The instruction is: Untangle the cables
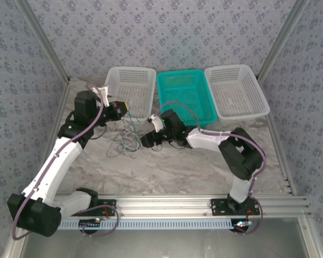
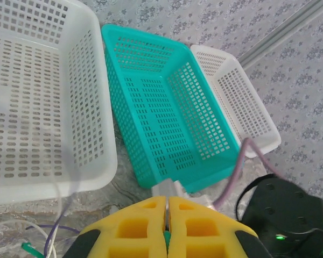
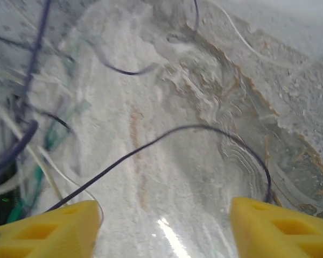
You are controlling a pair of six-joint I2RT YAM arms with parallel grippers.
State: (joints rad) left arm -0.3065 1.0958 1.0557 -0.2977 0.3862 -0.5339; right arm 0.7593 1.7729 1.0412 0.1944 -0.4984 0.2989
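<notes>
The cables (image 1: 125, 138) are a loose tangle of thin green, dark and whitish wires on the marble tabletop, in front of the left white basket. My left gripper (image 1: 124, 107) hangs above them, and strands rise to it. In the left wrist view its yellow fingers (image 2: 145, 220) are pressed together on a bit of green cable (image 2: 166, 237). My right gripper (image 1: 145, 141) is low at the tangle's right side. Its jaws (image 3: 162, 207) stand wide apart over the table. A dark cable (image 3: 167, 134) loops between them, and the tangle (image 3: 27, 156) lies to the left.
Three baskets stand in a row at the back: a white basket (image 1: 133, 80) on the left, a teal basket (image 1: 185, 91) in the middle and another white basket (image 1: 237, 88) on the right. Patterned walls close in the table.
</notes>
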